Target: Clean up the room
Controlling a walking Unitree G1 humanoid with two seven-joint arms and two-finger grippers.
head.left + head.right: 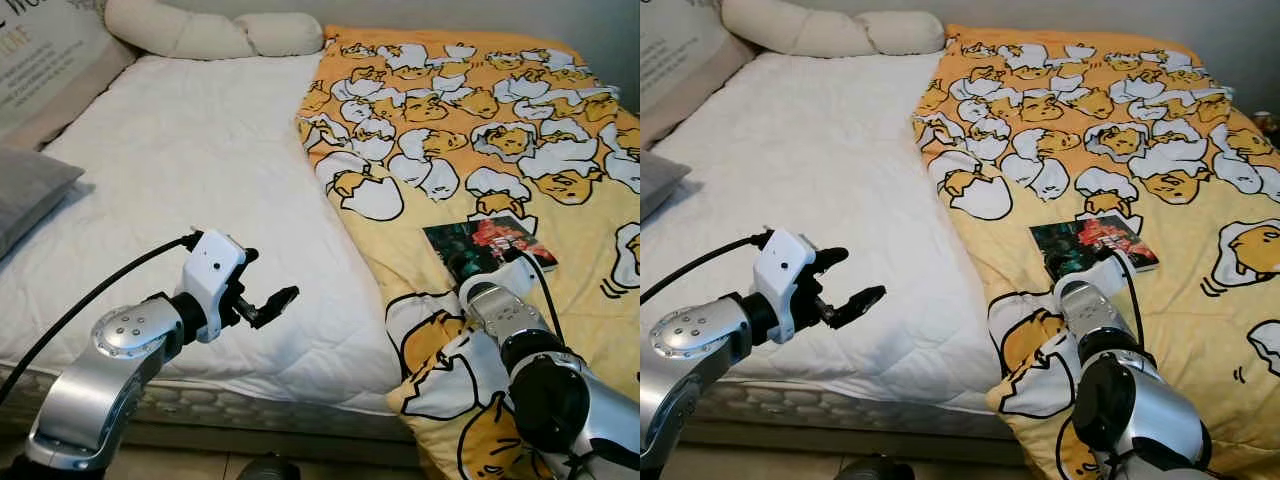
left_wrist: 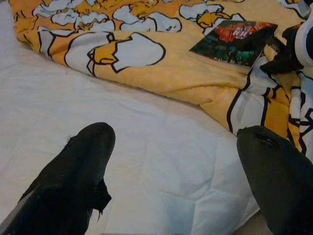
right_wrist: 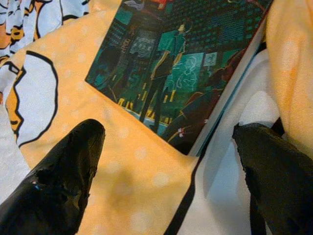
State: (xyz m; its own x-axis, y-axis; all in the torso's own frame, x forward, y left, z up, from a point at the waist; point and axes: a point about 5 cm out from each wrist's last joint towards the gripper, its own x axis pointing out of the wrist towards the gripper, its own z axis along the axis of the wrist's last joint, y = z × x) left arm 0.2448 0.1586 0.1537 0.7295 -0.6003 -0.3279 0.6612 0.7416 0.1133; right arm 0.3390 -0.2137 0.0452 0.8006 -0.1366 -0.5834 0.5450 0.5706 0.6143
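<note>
A bed (image 1: 200, 170) is lying before the robot, its left half a bare white quilted mattress, its right half covered by a soft yellow blanket (image 1: 470, 110) printed with cartoon eggs outlined in black; a long cream bolster (image 1: 210, 35) is resting along the far edge, and a grey pillow (image 1: 30, 190) is sitting at the far left.

A book (image 1: 488, 245) is lying flat on the blanket, right of centre, towards the near edge; it is a thin rectangle with a glossy dark cover in teal and red, showing a figure in a city street.

The right gripper (image 3: 166, 161) is hovering just near of the book, released, its two black fingers spread wide on either side of the book's near corner; neither fingertip appears to be touching the cover. The left gripper (image 1: 270, 300) is hanging over the near edge of the white mattress, also released and holding nothing, well apart from the book.

The step in hand looks to be picking up the book as part of tidying the room; the reach seems nearly done, the grasp not yet made. The next move probably calls for sliding one finger under the thin edge while the other presses on top; the soft blanket should give way beneath, which may help, though the smooth cover could slip and the loose fabric could get pinched along with it.
</note>
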